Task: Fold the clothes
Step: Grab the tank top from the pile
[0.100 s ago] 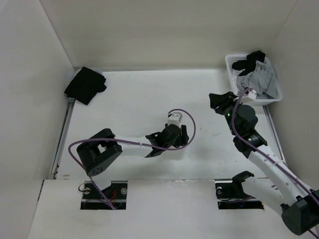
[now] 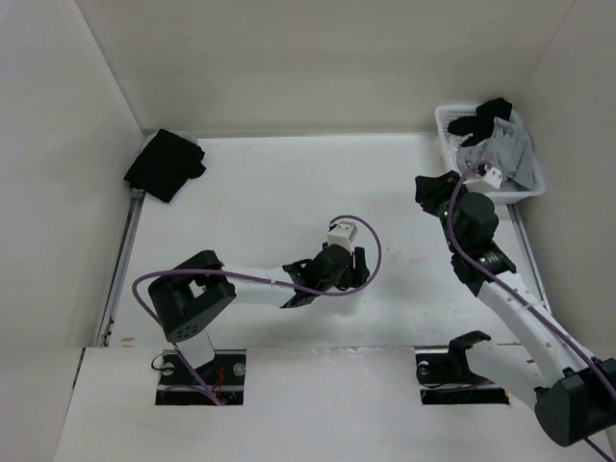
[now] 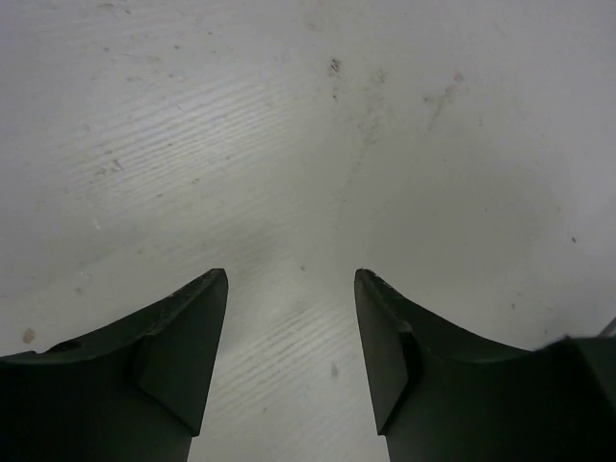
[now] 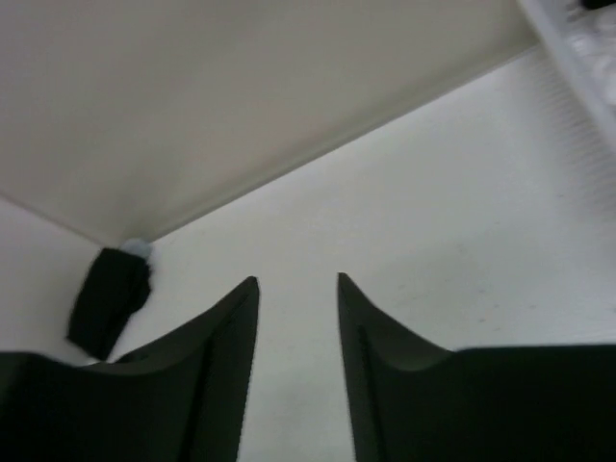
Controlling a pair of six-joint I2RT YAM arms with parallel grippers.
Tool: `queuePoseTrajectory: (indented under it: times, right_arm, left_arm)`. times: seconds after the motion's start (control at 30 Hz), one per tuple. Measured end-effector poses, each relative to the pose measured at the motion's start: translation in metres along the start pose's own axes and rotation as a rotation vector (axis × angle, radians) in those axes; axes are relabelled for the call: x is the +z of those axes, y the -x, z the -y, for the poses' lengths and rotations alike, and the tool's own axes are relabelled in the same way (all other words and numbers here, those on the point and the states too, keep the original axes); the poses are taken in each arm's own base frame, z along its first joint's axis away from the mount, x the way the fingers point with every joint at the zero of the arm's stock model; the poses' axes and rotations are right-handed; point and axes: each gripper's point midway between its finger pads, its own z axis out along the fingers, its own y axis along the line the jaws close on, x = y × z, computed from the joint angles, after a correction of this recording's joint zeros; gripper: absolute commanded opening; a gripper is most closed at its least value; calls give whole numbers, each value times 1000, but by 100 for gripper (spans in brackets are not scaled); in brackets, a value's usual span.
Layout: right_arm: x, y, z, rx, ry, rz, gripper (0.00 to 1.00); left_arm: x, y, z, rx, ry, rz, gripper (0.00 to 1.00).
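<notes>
We noted the right fingers (image 4: 243,303), apart and empty, had edged closer to the basket (image 2: 445,120) holding the grey clothes (image 2: 502,152), left fingers (image 3: 210,300) apart over bare desk (image 2: 269,183), so pickup looked next, folding already under way.

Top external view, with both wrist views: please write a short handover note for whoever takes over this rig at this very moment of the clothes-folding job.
Left gripper: fingers open, empty, low over the bare white table near its middle.
Right gripper: fingers open, empty, beside the white plastic basket at the far right.
Light grey soft garment: bunched in that basket with a black piece of cloth; not yet taken out.
Black cloth bundle: far left corner, already folded and stacked.
Done: black cloth folded.
Left: lift the grey garment out, spread it flat on the table, fold it.
</notes>
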Motion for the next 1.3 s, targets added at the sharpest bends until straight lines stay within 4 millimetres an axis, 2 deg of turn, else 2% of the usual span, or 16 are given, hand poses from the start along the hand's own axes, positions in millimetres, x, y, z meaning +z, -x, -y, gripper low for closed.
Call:
queuePoseTrajectory:
  times: [0.1, 0.13, 0.2, 0.27, 0.37, 0.43, 0.5, 0.6, 0.73, 0.83, 0.97, 1.13, 1.17, 1.2, 1.23, 1.3]
  right_arm:
    - [13, 2, 34, -30, -118, -1, 6]
    - [16, 2, 50, -42, -173, -10, 2]
    - [21, 3, 71, -52, -244, -24, 0]
    - [28, 14, 92, -54, -324, -14, 0]
    - [43, 41, 120, -49, -432, 31, 4]
    - [56, 62, 145, -46, -515, 68, 5]
    - [73, 80, 173, -41, -592, 94, 10]
    - [98, 94, 222, -49, -702, 100, 32]
    - [122, 92, 275, -80, -798, 48, 49]
    - [144, 88, 303, -101, -821, -2, 54]
    - [172, 83, 321, -116, -802, -49, 56]
    - [196, 70, 339, -130, -781, -99, 54]
    - [200, 68, 342, -129, -776, -108, 53]
    - [203, 64, 345, -128, -773, -115, 44]
    - [206, 60, 349, -127, -770, -125, 26]
    - [208, 55, 354, -120, -771, -139, 2]
  left_arm:
    - [-5, -7, 5, 10, -32, -17, 53]
    - [-7, -8, 4, 10, -35, -17, 53]
    - [-11, -9, 1, 7, -48, -10, 51]
    - [-17, -10, 1, 2, -70, 1, 45]
    - [-24, -10, 3, -4, -109, 19, 36]
    - [-26, -8, 5, -8, -135, 33, 35]
    - [-27, -5, 6, -15, -151, 40, 35]
    - [-26, 1, 3, -32, -162, 55, 39]
    - [-23, 11, -4, -55, -160, 74, 42]
    - [-21, 16, -8, -74, -160, 79, 43]
    - [-17, 18, -13, -94, -159, 77, 43]
    - [-11, 4, -13, -107, -173, 36, 43]
    - [-9, 1, -15, -111, -172, 24, 43]
    - [-8, -4, -15, -114, -172, 11, 43]
    - [-6, -8, -17, -115, -170, -1, 43]
    - [-5, -14, -18, -120, -170, -20, 43]
